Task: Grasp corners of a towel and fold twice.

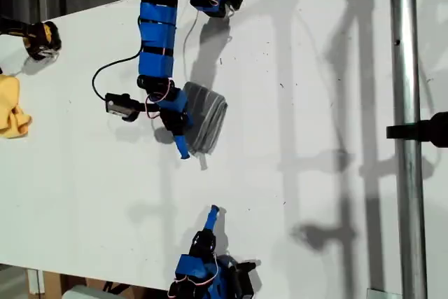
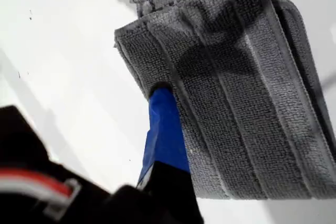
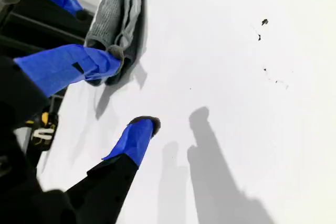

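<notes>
Exterior view: the grey striped towel (image 1: pixel 205 125) lies folded into a thick oblong pad on the white table (image 1: pixel 322 173), near the middle and slightly toward the view's left. My first gripper (image 1: pixel 180 141), blue and black, reaches down from the view's top edge and hovers along the pad's edge on the view's left, its blue tip past the pad's lower corner. My second gripper (image 1: pixel 212 215) comes up from the view's bottom edge, well apart from the towel. A crumpled yellow cloth (image 1: pixel 12 106) sits at the view's left edge, with a black-and-yellow object (image 1: pixel 40 38) above it. A metal pole (image 1: pixel 407 131) runs down the view's right side. No writing is readable.

First wrist view: one blue finger (image 2: pixel 165 129) hovers above the towel's (image 2: pixel 236 103) looped, layered surface near a folded edge; I cannot tell how the jaws stand.

Second wrist view: two blue-taped fingers (image 3: pixel 134 140) stand spread apart over bare table, holding nothing, the towel (image 3: pixel 115 14) beyond them.
</notes>
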`<state>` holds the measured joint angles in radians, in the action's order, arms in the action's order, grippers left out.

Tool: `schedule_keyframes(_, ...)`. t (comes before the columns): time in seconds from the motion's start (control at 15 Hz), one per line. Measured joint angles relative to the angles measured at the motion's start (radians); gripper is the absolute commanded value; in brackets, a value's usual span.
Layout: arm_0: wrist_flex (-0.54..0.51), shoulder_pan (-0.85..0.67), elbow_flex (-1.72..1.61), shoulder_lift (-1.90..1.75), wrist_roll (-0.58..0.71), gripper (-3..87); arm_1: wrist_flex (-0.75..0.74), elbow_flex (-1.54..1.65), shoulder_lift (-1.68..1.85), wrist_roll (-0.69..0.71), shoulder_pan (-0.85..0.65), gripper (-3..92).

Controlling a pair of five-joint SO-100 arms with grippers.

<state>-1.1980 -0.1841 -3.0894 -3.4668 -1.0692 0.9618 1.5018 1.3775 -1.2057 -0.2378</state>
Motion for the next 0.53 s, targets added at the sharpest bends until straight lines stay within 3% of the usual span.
schedule_keyframes(0.07,0.0,0.008,-0.002,0.0,-0.008,19.5,0.0,0.025,0.057,0.0,-0.005,41.7)
schedule_keyframes(0.13,0.0,0.012,-0.003,0.0,-0.012,18.9,0.002,0.066,0.144,0.003,-0.02,20.1)
schedule_keyframes(0.2,0.0,0.014,-0.003,0.0,-0.018,18.4,0.002,0.115,0.235,0.014,-0.035,6.5)
schedule_keyframes(0.33,0.002,0.014,-0.009,0.0,-0.029,16.6,0.017,0.196,0.436,0.015,-0.054,-0.1)
schedule_keyframes(0.53,0.012,0.041,-0.012,0.0,-0.071,16.9,0.017,0.437,0.808,-0.005,-0.058,-0.2)
